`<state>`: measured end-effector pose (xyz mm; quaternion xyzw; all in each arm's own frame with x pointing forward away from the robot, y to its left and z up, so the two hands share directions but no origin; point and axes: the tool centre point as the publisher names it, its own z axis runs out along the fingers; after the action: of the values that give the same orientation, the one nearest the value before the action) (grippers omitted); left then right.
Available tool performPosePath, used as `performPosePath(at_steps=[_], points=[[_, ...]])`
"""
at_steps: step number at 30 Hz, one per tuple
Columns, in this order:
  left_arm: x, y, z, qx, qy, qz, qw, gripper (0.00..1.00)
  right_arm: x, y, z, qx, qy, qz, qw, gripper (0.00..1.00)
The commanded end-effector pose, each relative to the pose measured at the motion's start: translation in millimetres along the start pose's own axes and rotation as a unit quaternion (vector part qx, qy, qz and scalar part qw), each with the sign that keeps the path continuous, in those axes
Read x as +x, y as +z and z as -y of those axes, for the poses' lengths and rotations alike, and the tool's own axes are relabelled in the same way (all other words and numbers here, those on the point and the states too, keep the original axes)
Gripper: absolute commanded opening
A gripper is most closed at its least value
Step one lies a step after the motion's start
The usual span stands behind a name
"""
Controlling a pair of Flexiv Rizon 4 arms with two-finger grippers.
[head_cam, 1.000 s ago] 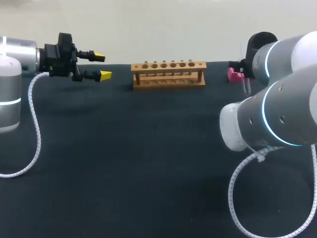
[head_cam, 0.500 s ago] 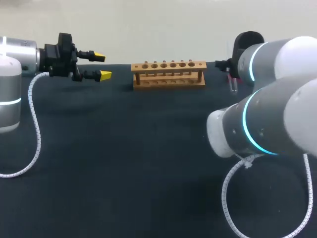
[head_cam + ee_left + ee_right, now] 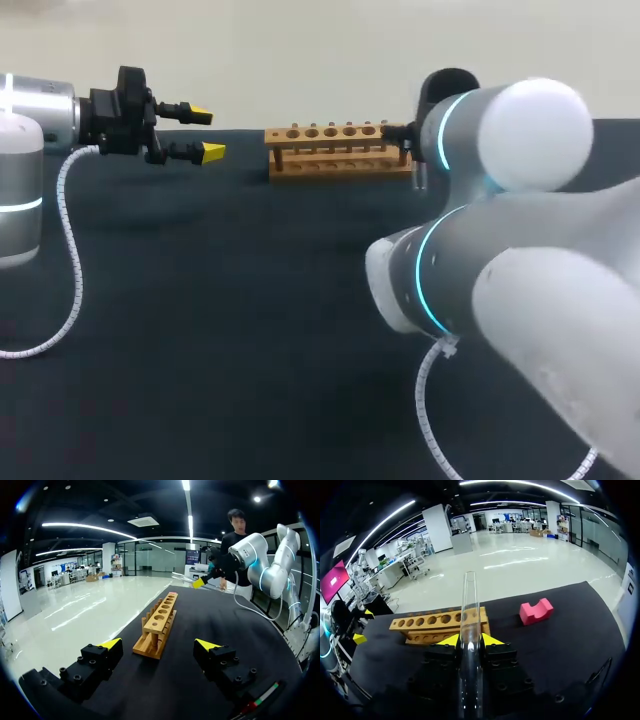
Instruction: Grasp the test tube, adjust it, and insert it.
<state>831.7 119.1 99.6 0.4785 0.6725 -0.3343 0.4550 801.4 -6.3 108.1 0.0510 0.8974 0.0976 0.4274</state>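
A dark counter [image 3: 250, 300] fills the head view up to a pale floor. The clear test tube [image 3: 470, 610] is clamped between the yellow tips of the right fingers [image 3: 492, 640], which are closed tight partway up its length, with its lower end sticking out ahead of them. In the head view it shows only as a thin sliver at the upper middle right of the frame, just beside the right end of the wooden rack [image 3: 340, 148]. All the rack's holes that can be seen look vacant. Over the last second the right arm [image 3: 500, 140] has swung in from the upper right of the frame, carrying the tube away from the pink block [image 3: 536, 611] and up to the rack. The grasp seems done, and what is probably left is lining the tube up over a hole and lowering it. At the upper left of the head view, the left fingers [image 3: 212, 152] hang spread apart and empty, unmoved, well away from the rack.
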Motion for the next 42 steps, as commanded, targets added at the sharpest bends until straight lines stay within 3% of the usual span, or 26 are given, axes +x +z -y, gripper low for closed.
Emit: performPosePath(at_steps=[1, 15, 42], points=[[1.4, -0.6, 0.3, 0.000, 0.002, 0.002, 1.000, 1.00, 4.2, 10.0, -18.2, 0.014, -0.002, -0.002, 1.000, 0.00], [1.4, -0.6, 0.3, 0.000, 0.002, 0.002, 1.000, 1.00, 11.3, 40.9, -46.3, -0.030, -0.007, -0.003, 1.000, 0.00], [1.4, -0.6, 0.3, 0.000, 0.002, 0.002, 1.000, 1.00, 28.5, 61.5, -55.9, -0.049, -0.007, -0.044, 0.998, 0.00]])
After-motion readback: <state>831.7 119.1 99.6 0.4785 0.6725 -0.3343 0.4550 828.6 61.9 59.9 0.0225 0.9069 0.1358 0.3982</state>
